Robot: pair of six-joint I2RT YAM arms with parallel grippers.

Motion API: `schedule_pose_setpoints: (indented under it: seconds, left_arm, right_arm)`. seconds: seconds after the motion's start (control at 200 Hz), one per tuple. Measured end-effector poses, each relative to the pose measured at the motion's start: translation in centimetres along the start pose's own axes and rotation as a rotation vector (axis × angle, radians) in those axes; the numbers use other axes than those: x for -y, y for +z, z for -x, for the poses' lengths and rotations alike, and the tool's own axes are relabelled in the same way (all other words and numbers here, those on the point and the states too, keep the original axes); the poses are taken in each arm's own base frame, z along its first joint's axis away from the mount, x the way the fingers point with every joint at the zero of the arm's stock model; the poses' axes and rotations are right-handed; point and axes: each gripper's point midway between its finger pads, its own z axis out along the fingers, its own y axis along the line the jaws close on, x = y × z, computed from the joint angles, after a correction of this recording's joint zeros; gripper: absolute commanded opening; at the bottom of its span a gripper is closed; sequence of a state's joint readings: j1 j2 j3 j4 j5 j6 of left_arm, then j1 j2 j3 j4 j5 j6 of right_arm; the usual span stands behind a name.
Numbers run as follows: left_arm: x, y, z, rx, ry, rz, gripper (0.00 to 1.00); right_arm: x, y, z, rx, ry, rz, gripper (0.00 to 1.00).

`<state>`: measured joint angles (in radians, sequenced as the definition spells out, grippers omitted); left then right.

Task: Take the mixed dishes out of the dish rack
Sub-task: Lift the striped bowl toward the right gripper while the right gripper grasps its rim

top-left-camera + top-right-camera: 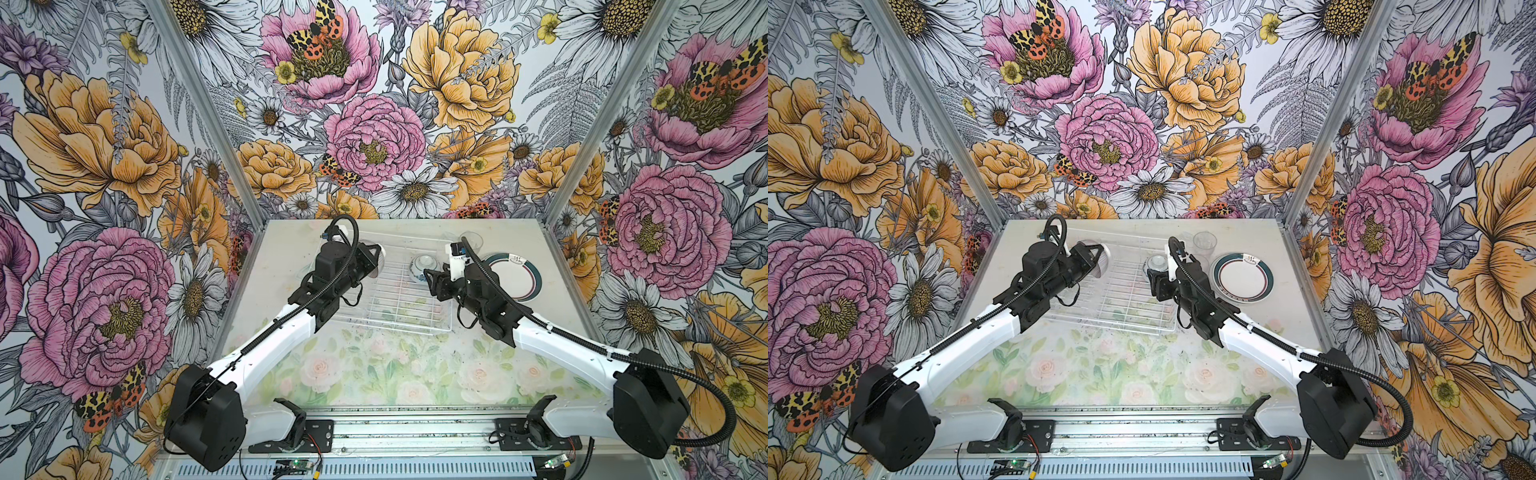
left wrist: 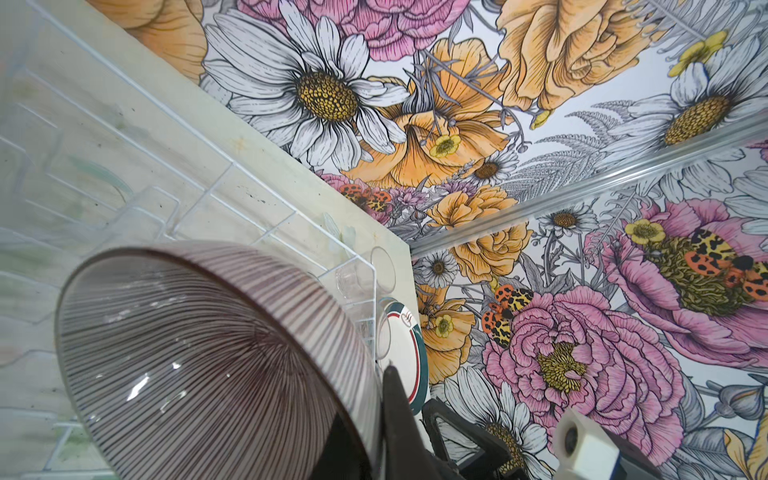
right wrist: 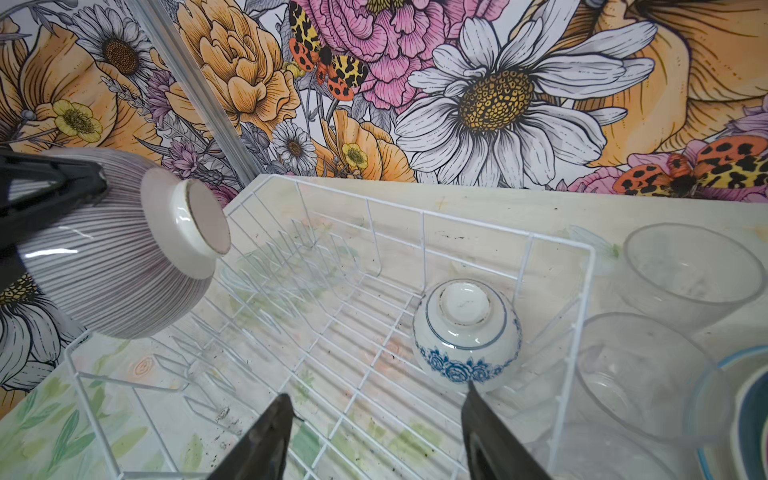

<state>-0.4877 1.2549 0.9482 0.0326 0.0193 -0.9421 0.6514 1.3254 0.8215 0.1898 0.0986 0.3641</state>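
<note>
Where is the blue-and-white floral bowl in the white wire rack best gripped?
Probably the raised white foot ring, from above: the blue-and-white floral bowl sits upside down, rim on the white wire rack, and its round sides could slip.

In both top views the left arm [image 1: 332, 270] covers most of the ribbed bowl [image 1: 379, 255] over the left side of the rack [image 1: 390, 291], so only a sliver of rim and foot shows (the grip on it cannot be seen there). In a top view the right arm [image 1: 1187, 291] hides the near side of the blue-flowered bowl [image 1: 1157, 262]. The glasses [image 1: 472, 242] toward the far edge of the table [image 1: 286, 249] are too faint and too crossed by the right arm's cable to count, and in the right wrist view the plate [image 3: 750, 415] is a sliver cut by the picture's edge.
</note>
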Motion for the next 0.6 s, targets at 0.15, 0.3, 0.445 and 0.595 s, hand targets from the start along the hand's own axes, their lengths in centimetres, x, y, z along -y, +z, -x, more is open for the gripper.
schedule_pose_setpoints:
  seconds: [0.15,0.3,0.445,0.595]
  left_arm:
    - [0.3,-0.4,1.0,0.047,-0.001,0.0,0.0]
    - [0.7,-0.3,1.3,0.061,-0.02,-0.018,0.0]
    - [1.0,0.4,1.4,0.071,-0.045,-0.041,0.0]
    - [1.4,1.2,1.2,0.076,-0.064,-0.069,0.0]
  right_arm:
    - [-2.6,0.3,1.4,0.089,-0.039,0.049,0.65]
    - [-4.4,-0.1,2.4,0.175,-0.075,0.077,0.65]
    - [-6.3,-0.2,2.7,0.235,-0.131,0.094,0.65]
    - [-8.0,0.4,2.0,0.254,-0.169,0.119,0.65]
